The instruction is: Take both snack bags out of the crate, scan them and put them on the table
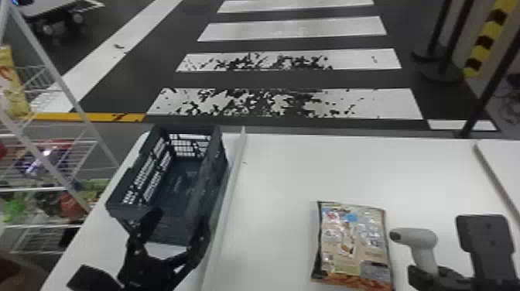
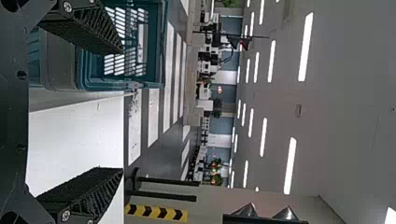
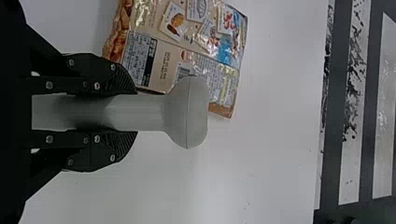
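Note:
My left gripper [image 1: 173, 231] is over the near end of the dark crate [image 1: 110, 205], its fingers spread with nothing between them. In the left wrist view the same gripper [image 2: 122, 111] stands open, and the crate [image 2: 80, 60] shows past one finger. My right gripper [image 1: 427, 267] is shut on the grey scanner [image 1: 419, 237], whose nose points left toward the snack bag [image 1: 354, 243] lying flat on the table. In the right wrist view both fingers of the gripper [image 3: 133, 112] clasp the handle of the scanner [image 3: 187, 112], beside the bag [image 3: 163, 63].
The white table [image 1: 286, 170] has a raised divider [image 1: 228, 189] just right of the crate. A wire rack [image 1: 48, 189] holding packaged goods stands at the far left. Black posts [image 1: 489, 81] rise beyond the table at the right, with a striped floor ahead.

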{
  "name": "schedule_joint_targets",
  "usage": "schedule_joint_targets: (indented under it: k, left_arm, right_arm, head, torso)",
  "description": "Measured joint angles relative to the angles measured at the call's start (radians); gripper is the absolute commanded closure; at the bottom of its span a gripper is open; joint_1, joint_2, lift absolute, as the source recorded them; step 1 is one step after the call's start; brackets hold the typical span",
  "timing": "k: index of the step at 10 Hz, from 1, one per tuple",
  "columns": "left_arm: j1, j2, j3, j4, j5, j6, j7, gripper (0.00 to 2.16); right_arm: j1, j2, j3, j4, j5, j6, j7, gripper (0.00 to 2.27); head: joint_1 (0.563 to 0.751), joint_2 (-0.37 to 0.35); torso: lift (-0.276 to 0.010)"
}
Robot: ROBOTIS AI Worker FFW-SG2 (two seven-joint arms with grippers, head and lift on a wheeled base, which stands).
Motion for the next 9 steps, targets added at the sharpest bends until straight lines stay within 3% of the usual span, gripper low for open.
schedule_joint_targets:
  k: [5, 9]
  left_arm:
    - [0.002, 0.001, 0.002, 0.005, 0.001, 0.003, 0.000, 0.10]
    - [0.005, 0.000, 0.006, 0.005, 0.000, 0.003, 0.000, 0.10]
  right_arm:
    - [-0.043, -0.008, -0.212, 0.133, -0.050, -0.173, -0.002, 2.25]
    - [-0.104, -0.024, -0.280, 0.298, -0.063, -0.267, 0.000, 2.24]
  head:
    - [0.695, -0.034]
    - [0.695, -0.086]
  torso:
    - [-0.092]
    - [-0.092]
